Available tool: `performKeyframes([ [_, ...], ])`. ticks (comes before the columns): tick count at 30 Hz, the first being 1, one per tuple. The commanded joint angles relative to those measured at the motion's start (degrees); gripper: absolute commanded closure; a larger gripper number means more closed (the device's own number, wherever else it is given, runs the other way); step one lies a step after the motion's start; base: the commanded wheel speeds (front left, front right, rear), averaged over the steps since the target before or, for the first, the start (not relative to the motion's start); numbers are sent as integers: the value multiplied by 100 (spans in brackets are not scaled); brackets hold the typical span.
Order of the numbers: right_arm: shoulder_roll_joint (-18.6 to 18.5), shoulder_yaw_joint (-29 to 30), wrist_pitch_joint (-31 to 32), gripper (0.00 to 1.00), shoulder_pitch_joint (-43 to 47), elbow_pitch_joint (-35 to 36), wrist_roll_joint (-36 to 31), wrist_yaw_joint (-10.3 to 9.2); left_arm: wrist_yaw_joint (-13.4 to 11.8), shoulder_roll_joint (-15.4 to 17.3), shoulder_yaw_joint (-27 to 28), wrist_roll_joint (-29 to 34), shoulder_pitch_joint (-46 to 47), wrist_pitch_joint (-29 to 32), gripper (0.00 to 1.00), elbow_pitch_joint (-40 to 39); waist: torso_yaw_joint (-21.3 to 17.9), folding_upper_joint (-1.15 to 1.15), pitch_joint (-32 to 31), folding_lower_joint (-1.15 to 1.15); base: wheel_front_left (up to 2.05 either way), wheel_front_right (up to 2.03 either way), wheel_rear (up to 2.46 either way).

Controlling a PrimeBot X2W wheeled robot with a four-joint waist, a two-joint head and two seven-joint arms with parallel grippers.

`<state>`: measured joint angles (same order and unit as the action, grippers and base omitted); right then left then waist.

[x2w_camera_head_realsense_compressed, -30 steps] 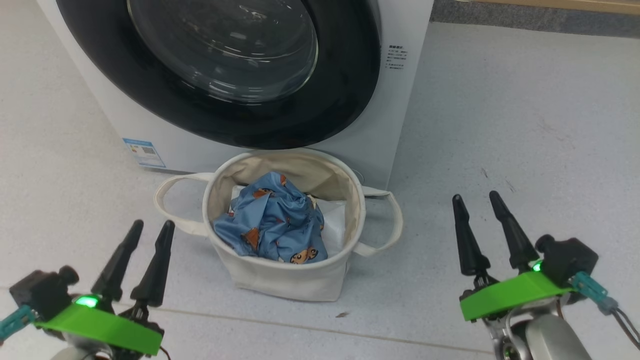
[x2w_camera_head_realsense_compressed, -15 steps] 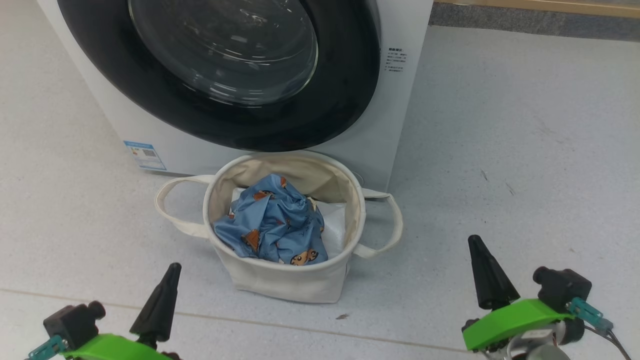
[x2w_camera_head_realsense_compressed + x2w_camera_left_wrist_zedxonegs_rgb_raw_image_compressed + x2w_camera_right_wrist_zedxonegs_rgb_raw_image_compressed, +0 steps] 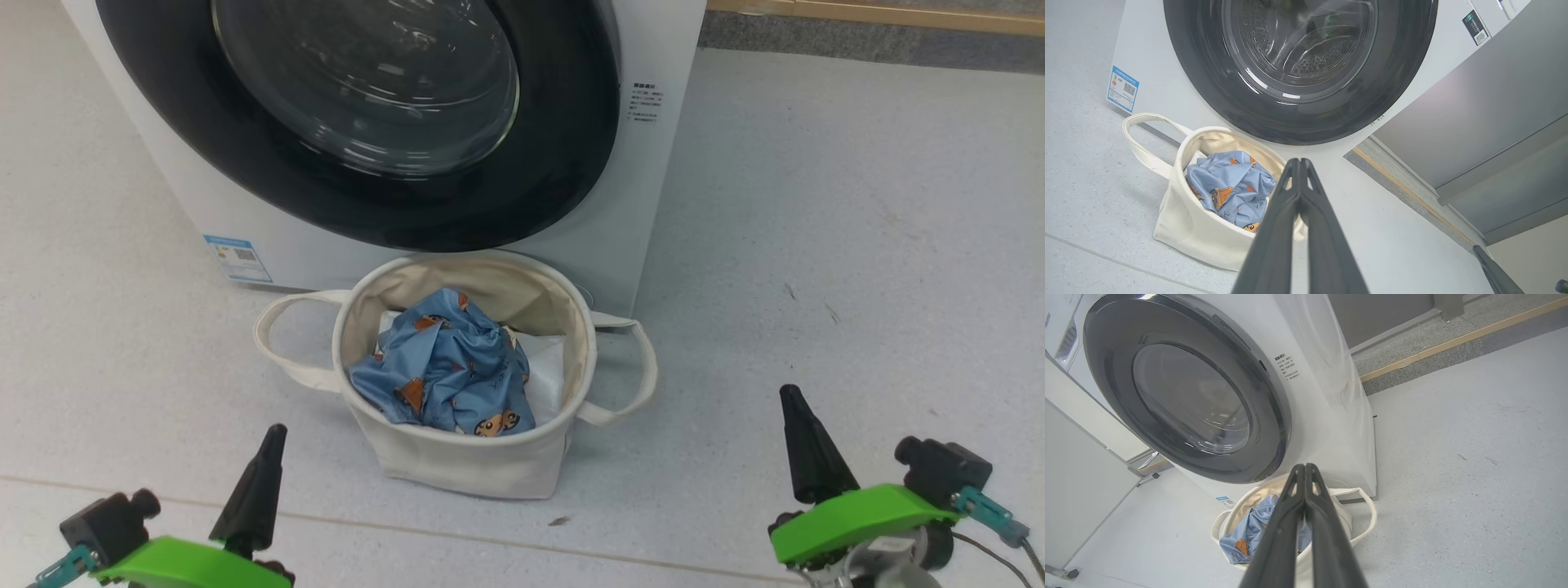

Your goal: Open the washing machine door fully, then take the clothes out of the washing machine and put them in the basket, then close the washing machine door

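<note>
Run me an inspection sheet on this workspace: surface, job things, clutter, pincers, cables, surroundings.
Surface: pale grey floor, a few faint scuffs.
Job's things: washing machine door shut against the washing machine; clothes crumpled inside the basket, which stands on the floor right in front of the machine.
Clutter: white sheet in the basket under the clothes; small dark speck on the floor in front of the basket.
Grippers: left pincer shut, empty; right pincer shut, empty; both clear of the basket.
Cables: thin dark cable at the right wrist.
Surroundings: wood-coloured strip along the wall base; grey panels beside the machine.
</note>
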<state>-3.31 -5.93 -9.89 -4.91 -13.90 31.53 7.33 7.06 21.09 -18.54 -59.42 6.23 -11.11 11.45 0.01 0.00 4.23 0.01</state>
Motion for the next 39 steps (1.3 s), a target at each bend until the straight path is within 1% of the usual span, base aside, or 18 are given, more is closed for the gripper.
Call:
performKeyframes([
  [1,-75,35,45,100,-199,165,145,3,9,57,186,-81,194,17,100,-129,0,0,-4,-1,0,0,0],
  [39,-133,361,549,100,-159,106,2574,8,22,-589,971,-1425,107,600,100,15,0,0,-160,-1,0,0,0],
])
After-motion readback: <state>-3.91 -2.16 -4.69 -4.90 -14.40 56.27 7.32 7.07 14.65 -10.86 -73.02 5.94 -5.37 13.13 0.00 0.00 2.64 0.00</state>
